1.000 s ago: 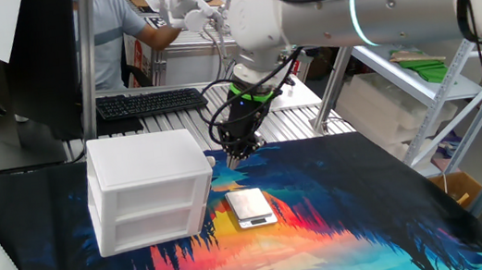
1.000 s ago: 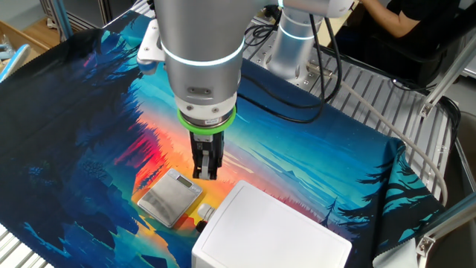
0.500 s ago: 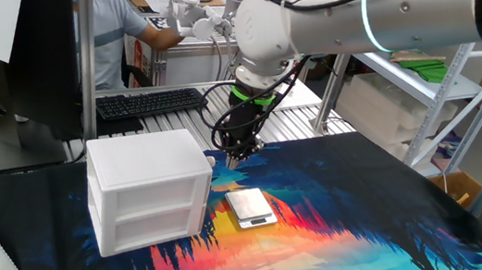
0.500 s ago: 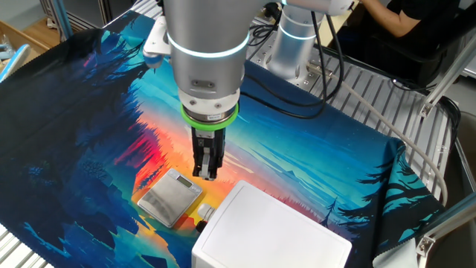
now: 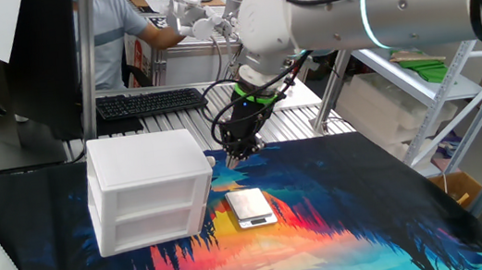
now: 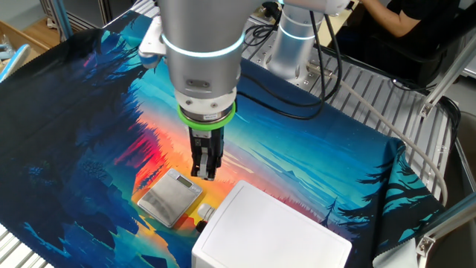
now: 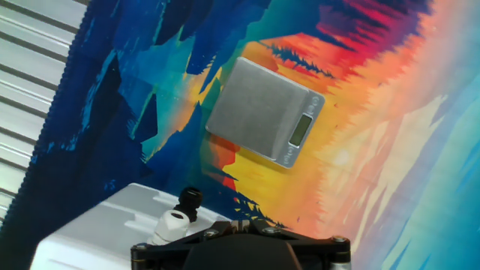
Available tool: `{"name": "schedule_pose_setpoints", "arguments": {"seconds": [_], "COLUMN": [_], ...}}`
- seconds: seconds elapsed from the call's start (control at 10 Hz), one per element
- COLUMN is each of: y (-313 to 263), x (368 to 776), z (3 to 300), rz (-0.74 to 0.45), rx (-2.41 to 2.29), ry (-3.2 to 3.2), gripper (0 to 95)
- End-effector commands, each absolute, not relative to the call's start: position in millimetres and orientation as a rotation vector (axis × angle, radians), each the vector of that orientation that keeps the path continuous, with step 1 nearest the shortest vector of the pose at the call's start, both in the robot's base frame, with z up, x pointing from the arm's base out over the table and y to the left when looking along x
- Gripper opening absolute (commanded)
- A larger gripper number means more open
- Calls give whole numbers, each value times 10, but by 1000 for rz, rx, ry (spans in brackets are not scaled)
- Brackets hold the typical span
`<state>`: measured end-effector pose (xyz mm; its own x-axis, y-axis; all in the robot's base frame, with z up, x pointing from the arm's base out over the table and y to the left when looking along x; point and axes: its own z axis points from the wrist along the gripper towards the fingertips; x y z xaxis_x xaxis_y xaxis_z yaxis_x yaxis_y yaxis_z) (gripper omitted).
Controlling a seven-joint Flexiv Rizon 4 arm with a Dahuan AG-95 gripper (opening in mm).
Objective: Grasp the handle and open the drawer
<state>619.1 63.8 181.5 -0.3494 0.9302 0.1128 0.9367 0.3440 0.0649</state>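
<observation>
Your gripper (image 6: 206, 175) fully closed, holding nothing — descend like this and you knock handle (image 5: 210, 161), drawer (image 5: 151, 195) stays unopened.

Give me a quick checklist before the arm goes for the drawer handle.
1. Tool shut, must open first: not ok.
2. Tool pointing down above the mat: ok.
3. Handle visible beside the tool, not gripped: ok.
4. Drawer closed in the cabinet: ok.
5. Scale lying flat in front of the cabinet, may block the drawer's path: cannot tell.
</observation>
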Motion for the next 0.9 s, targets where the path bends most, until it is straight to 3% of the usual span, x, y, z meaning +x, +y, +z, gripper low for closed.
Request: {"name": "schedule_pose_setpoints", "arguments": {"seconds": [0.1,0.3,0.9], "y": [638,638,638], "x": [6181,6182,6181], "z": [1815,1815,1817], "rz": [-209,-261,-203], "rx": [-1849,-1855,-1830], "ry": [-2448,-2474,-2495], "gripper": [0,0,0]}}
